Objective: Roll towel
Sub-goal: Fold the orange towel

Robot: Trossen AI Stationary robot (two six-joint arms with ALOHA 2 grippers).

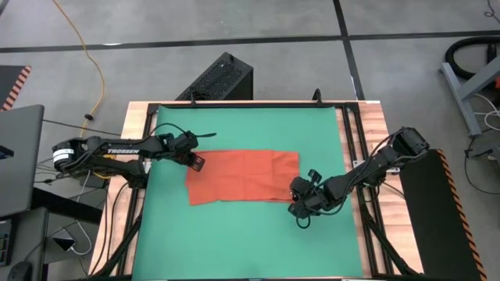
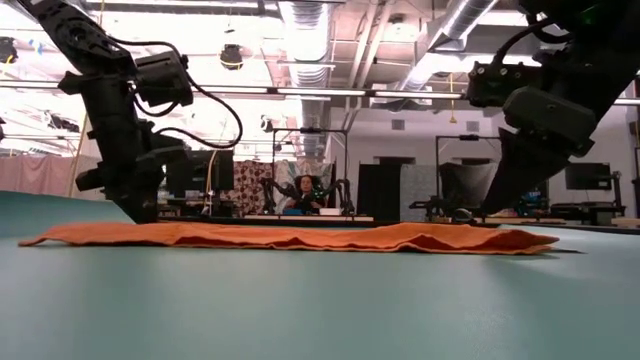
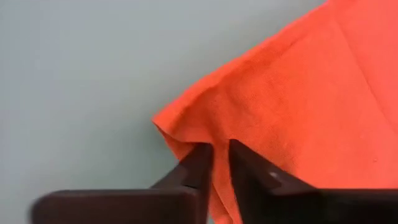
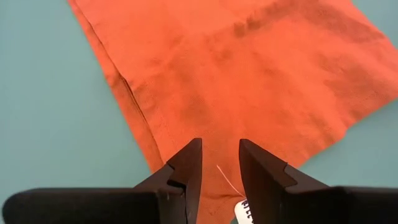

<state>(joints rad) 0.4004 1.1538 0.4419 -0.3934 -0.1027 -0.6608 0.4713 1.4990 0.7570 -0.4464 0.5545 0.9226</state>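
Note:
The orange-red towel [image 1: 242,176] lies flat on the green mat [image 1: 250,242], its long side running left to right; it also shows in the low view [image 2: 300,237]. My left gripper [image 1: 195,161] is at the towel's far left corner, shut on it [image 3: 221,155]. My right gripper [image 1: 301,199] is open over the towel's near right corner [image 4: 217,163], its fingers on either side of a strip of cloth by the small white tag [image 4: 245,213]. I cannot tell whether the right fingers touch the cloth. My left gripper pinches the towel's left edge [image 3: 186,144] just beside the far left corner between its two fingers. The fingers come from above, slanting from the table's left. The cloth puckers at the fingers; the rest of the towel lies on the mat.
A black box [image 1: 223,78] stands beyond the table's far edge. Wooden rails [image 1: 137,117] border the mat on both sides. Bare mat lies near and far of the towel. A person [image 2: 300,190] sits far behind the table in the low view.

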